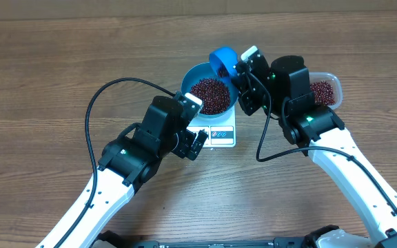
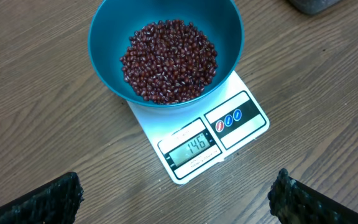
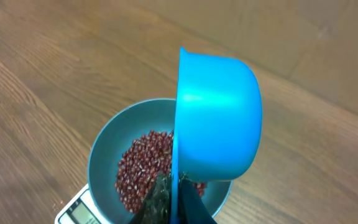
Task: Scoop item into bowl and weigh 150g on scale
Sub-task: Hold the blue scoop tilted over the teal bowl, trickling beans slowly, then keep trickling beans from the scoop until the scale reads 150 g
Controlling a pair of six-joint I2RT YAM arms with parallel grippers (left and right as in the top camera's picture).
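Wooden table (image 1: 47, 69), mid-frame: bowl (image 1: 197, 72) of beans (image 1: 210, 94) sits on the scale (image 1: 220, 135), reading 146. Right gripper (image 1: 241, 69) clamps the tipped scoop (image 1: 222, 59) above it; left gripper (image 1: 197, 143) gapes empty. One careless shake could overshoot.

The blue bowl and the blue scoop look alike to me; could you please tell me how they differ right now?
The bowl sits upright on the scale and holds the beans; the scoop is tipped on its side above the bowl, gripped by the right claw. The bowl is wider and a duller teal; the scoop is smaller and brighter blue. Both are round, smooth and blue.
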